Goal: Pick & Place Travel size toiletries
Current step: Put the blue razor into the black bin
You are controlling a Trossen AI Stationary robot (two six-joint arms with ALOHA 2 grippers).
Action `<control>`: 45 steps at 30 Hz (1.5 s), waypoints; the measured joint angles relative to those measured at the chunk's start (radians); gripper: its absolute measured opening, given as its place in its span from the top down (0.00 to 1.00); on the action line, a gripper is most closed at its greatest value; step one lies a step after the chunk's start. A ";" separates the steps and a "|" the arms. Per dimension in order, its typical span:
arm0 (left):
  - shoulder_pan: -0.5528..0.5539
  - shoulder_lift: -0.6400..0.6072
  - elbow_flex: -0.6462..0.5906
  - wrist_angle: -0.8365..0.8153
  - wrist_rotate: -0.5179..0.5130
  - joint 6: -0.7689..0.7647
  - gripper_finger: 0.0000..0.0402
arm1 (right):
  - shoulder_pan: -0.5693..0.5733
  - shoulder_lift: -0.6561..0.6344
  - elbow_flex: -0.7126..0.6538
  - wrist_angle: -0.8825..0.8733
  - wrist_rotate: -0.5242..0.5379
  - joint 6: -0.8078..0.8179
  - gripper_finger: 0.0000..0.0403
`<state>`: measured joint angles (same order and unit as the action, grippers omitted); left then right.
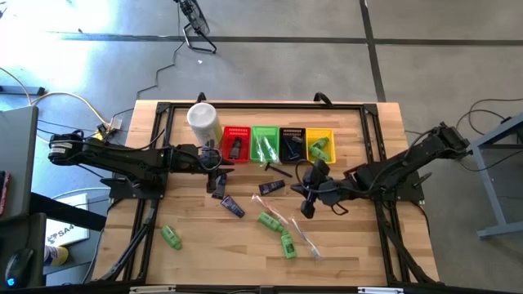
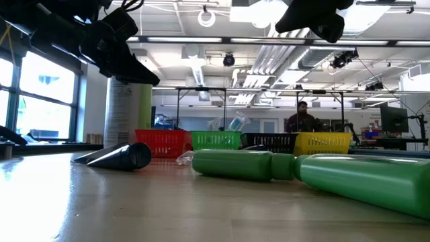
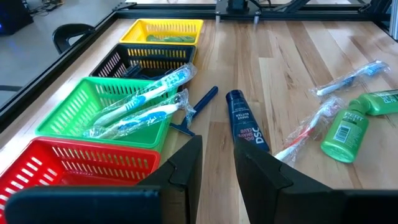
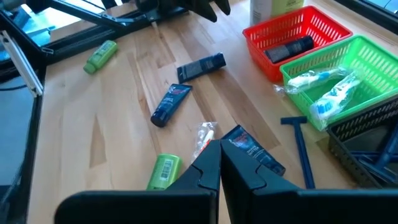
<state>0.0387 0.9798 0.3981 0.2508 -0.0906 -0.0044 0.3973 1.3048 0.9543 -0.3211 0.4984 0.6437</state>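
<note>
Meanwhile, the left gripper (image 3: pixel 214 168) hovers narrowly parted and empty near the red basket (image 1: pixel 235 143), while the right gripper (image 4: pixel 219 163), pinched shut on nothing, hangs over a dark navy tube (image 4: pixel 254 150). Green mini bottles (image 1: pixel 276 231), tubes and wrapped toothbrushes (image 3: pixel 140 99) lie scattered on the pale wooden table (image 1: pixel 359 253); all look light, the wrappers slippery, the tubes best pinched mid-body. Beyond, an open workshop shows.

- In the low view, the nearest green bottle (image 2: pixel 376 180) runs off the right edge of the frame and is blurred.
- In the left wrist view, the red basket (image 3: pixel 68 165) at lower left is partly hidden behind the dark fingers (image 3: pixel 183 165).
- In the right wrist view, the black basket (image 4: pixel 373 140) is cut off at the right edge.
- In the high view, the yellow basket's (image 1: pixel 319 132) contents are green mini bottles.
</note>
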 joint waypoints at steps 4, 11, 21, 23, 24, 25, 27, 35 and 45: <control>0.000 0.000 0.000 0.000 0.000 0.000 0.78 | -0.001 0.000 0.000 0.016 0.000 -0.018 1.00; 0.000 0.000 0.000 0.000 0.000 0.000 0.78 | -0.001 0.000 0.000 0.111 -0.001 -0.141 1.00; 0.000 0.000 0.000 0.000 0.000 0.000 0.78 | -0.009 0.000 0.000 0.350 -0.003 -0.306 1.00; 0.000 0.000 0.000 0.000 0.000 0.000 0.78 | -0.016 0.000 0.000 0.361 -0.003 -0.310 1.00; 0.000 0.000 0.000 0.000 0.000 0.000 0.78 | -0.021 0.000 0.000 0.355 -0.003 -0.319 1.00; 0.000 0.000 0.000 0.000 0.000 0.000 0.78 | -0.025 0.000 0.000 0.347 -0.003 -0.331 1.00; 0.000 0.000 0.000 0.000 0.000 0.000 0.78 | -0.034 0.000 0.000 0.343 -0.003 -0.349 1.00; 0.000 0.000 0.000 0.000 -0.001 0.000 0.78 | -0.089 0.000 0.000 0.257 -0.009 -0.354 1.00; 0.000 0.000 0.000 0.000 -0.002 0.000 0.78 | -0.150 0.042 0.000 0.167 -0.063 -0.353 1.00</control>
<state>0.0391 0.9798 0.3981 0.2512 -0.0921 -0.0044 0.2475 1.3471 0.9543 -0.1538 0.4354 0.2905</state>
